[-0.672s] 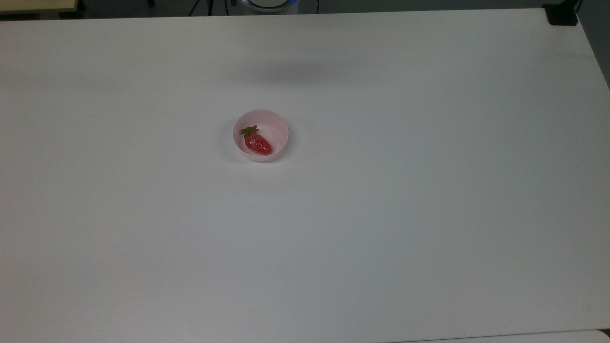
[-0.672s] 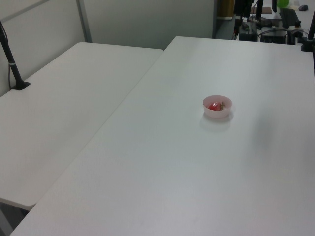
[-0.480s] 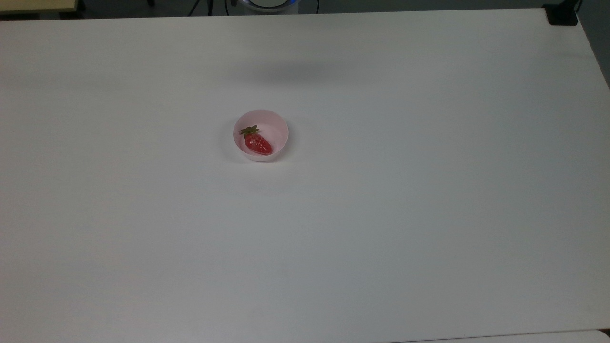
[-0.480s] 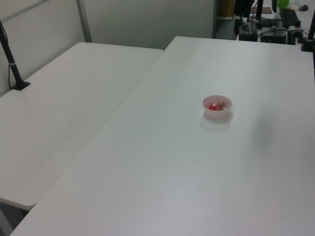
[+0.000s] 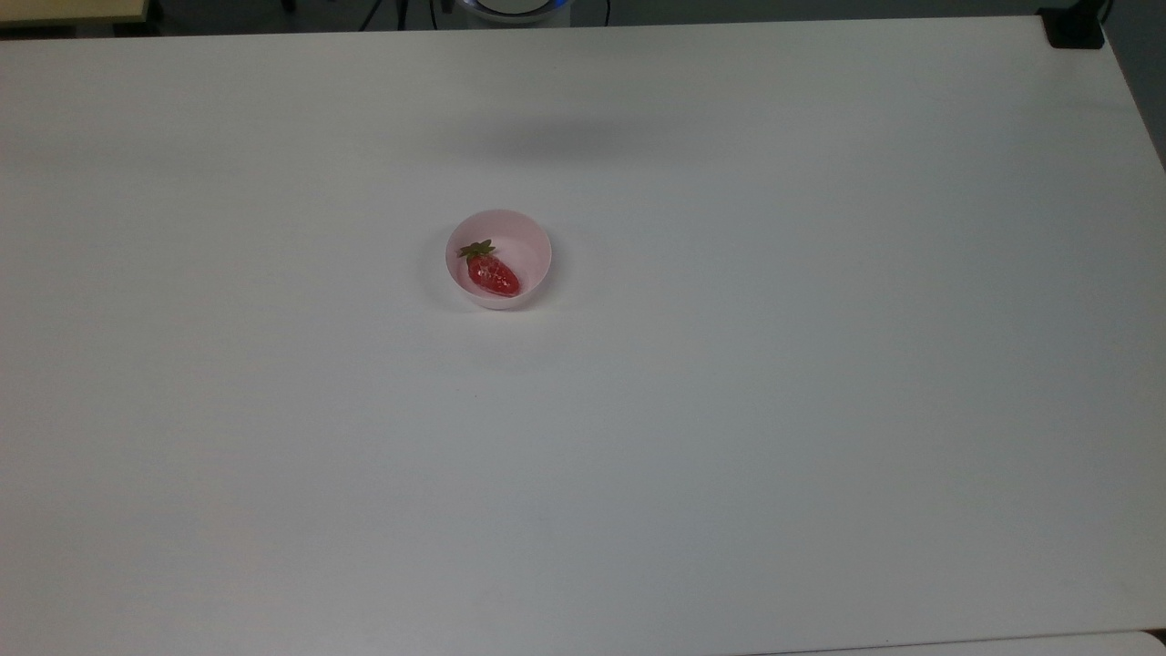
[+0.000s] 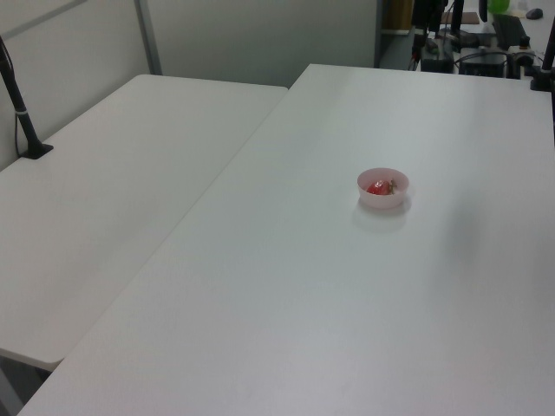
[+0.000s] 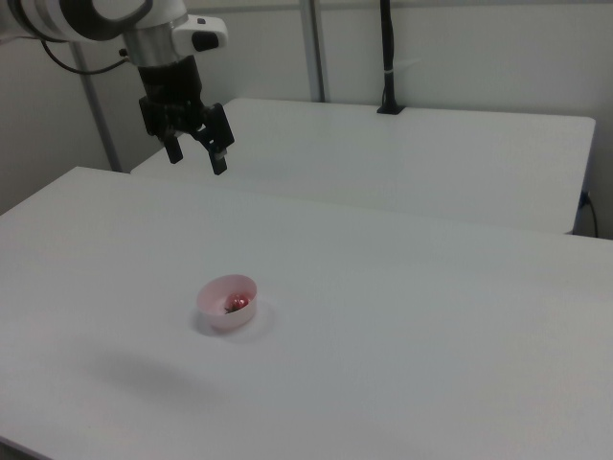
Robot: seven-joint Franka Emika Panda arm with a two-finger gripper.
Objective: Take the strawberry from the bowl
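Note:
A glossy red strawberry (image 5: 493, 274) with a green leafy cap lies inside a small pale pink bowl (image 5: 528, 239) near the middle of the white table. The bowl (image 6: 382, 197) and the strawberry (image 6: 379, 187) also appear in the left view. In the right view the bowl (image 7: 218, 311) holds the strawberry (image 7: 239, 304), partly hidden by the rim. My gripper (image 7: 198, 157) hangs high above the table, up and to the right view's left of the bowl, open with nothing between its fingers.
A second white table (image 6: 113, 199) adjoins on the left view's left, with a black pole clamp (image 6: 26, 130) at its edge. A black clamp (image 5: 1075, 27) sits at the table corner in the top view's upper right. Equipment stands beyond the far edge (image 6: 468, 43).

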